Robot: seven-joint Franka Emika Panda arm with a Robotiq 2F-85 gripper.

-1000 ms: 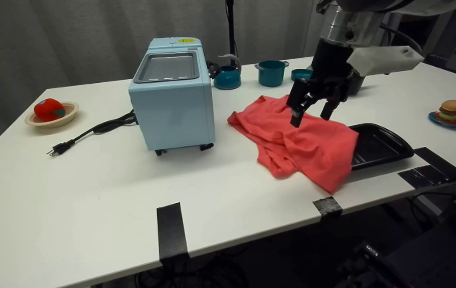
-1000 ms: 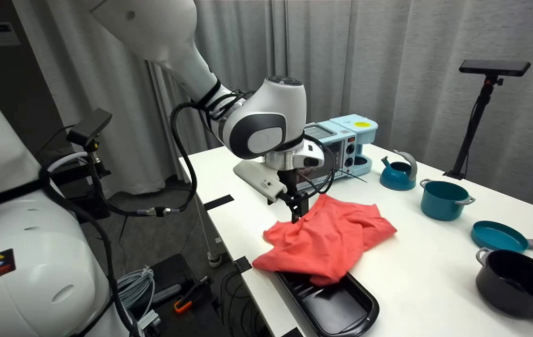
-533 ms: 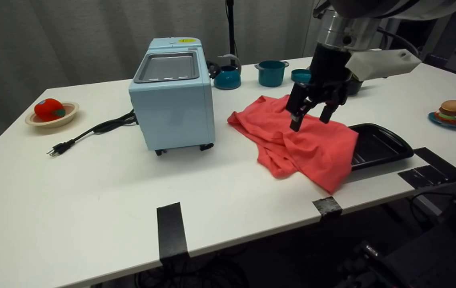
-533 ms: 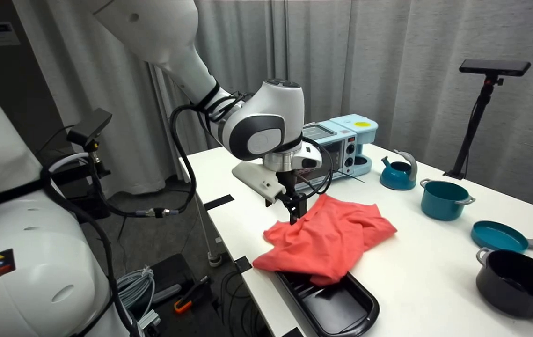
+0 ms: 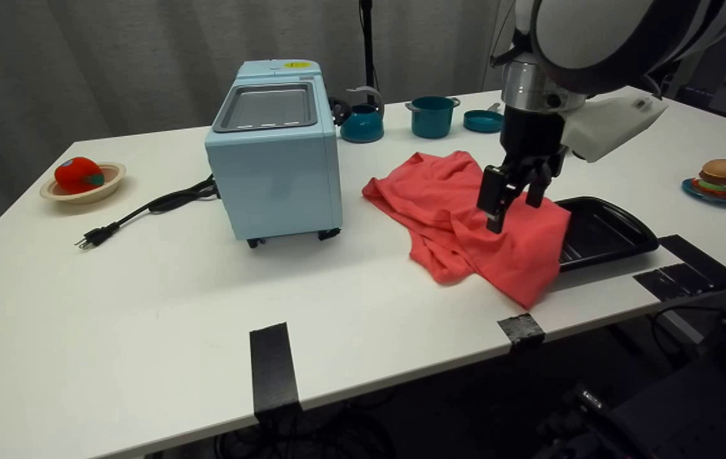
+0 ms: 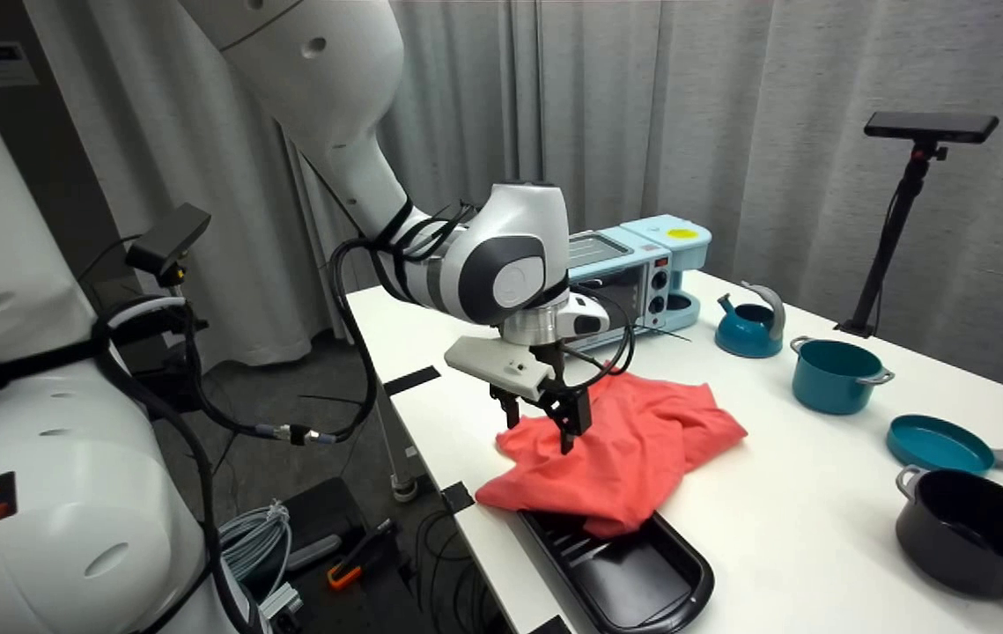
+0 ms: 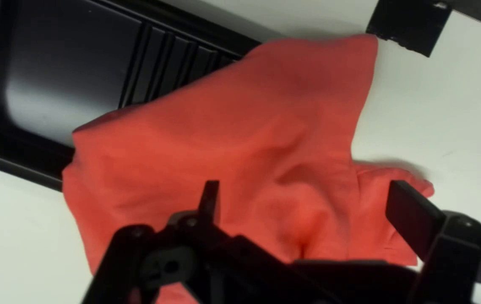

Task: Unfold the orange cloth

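Note:
The orange cloth (image 5: 445, 210) lies wrinkled on the white table, with one end draped over part of a black tray (image 5: 608, 233). In an exterior view the cloth (image 6: 642, 440) has folded layers and a raised ridge. It fills the middle of the wrist view (image 7: 206, 139), where a fold stands up between the fingers and a smaller corner sticks out at the right. My gripper (image 7: 303, 185) is open and empty above the cloth. It shows over the cloth's tray-side half in both exterior views (image 5: 515, 211) (image 6: 540, 433). The cloth's lower layers are hidden.
A light-blue toaster oven (image 5: 273, 172) stands beside the cloth. A teal kettle (image 6: 748, 330), teal pot (image 6: 836, 379), teal pan (image 6: 937, 443) and black pot (image 6: 972, 537) stand along the far side. A toy burger (image 5: 723, 178) and a bowl (image 5: 85, 194) with a red object sit farther off.
My gripper has moved toward the tray and the table's front edge, and lower, staying open. The cloth has not visibly moved.

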